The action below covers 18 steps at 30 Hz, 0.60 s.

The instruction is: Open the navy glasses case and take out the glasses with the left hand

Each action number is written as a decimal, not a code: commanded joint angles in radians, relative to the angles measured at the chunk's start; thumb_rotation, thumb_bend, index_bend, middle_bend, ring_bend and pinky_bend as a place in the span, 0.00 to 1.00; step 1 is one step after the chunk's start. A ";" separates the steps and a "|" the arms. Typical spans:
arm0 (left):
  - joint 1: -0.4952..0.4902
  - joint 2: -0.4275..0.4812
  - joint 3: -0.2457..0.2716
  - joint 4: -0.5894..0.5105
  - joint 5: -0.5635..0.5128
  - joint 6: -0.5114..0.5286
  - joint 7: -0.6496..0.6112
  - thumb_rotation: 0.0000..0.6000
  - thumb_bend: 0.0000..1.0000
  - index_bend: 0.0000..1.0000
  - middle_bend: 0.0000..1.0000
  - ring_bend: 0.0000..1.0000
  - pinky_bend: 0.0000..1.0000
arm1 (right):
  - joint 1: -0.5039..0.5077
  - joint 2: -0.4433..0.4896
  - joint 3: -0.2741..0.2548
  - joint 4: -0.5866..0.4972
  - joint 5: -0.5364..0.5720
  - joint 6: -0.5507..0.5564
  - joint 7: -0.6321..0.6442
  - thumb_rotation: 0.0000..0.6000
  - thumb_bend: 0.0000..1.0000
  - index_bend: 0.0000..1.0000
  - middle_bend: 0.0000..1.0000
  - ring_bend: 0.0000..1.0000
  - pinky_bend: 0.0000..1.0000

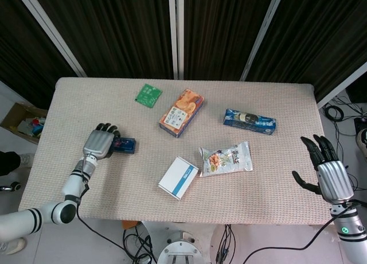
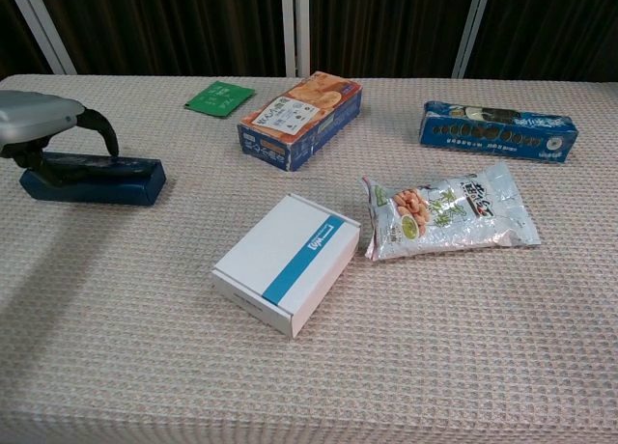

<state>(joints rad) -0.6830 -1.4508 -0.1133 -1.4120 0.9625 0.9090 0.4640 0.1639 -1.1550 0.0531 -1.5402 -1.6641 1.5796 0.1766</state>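
The navy glasses case lies closed near the table's left side; in the chest view the navy glasses case shows a plain dark top face. My left hand lies over its left end, fingers curled over the far side. The chest view shows my left hand arched over that end, gripping it. No glasses are visible. My right hand hangs open beyond the table's right front corner, fingers spread and holding nothing.
A white box with a blue stripe and a snack bag lie mid-table. Behind them are an orange biscuit box, a green packet and a long blue cookie box.
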 commanded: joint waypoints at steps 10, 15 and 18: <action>-0.080 0.009 -0.039 0.076 -0.068 -0.105 0.002 1.00 0.55 0.30 0.17 0.10 0.13 | -0.017 0.008 -0.007 0.000 0.000 0.013 0.013 1.00 0.23 0.02 0.14 0.00 0.02; -0.129 -0.001 -0.059 0.132 -0.146 -0.145 0.032 1.00 0.56 0.19 0.15 0.10 0.13 | -0.026 0.009 -0.008 0.002 0.001 0.022 0.020 1.00 0.23 0.02 0.14 0.00 0.02; -0.149 -0.021 -0.068 0.185 -0.201 -0.146 0.050 1.00 0.55 0.17 0.14 0.10 0.13 | -0.030 0.009 -0.007 0.005 0.003 0.027 0.025 1.00 0.23 0.02 0.14 0.00 0.02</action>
<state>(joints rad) -0.8140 -1.4576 -0.1718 -1.2595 0.7951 0.7692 0.4980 0.1347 -1.1460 0.0456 -1.5356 -1.6617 1.6059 0.2013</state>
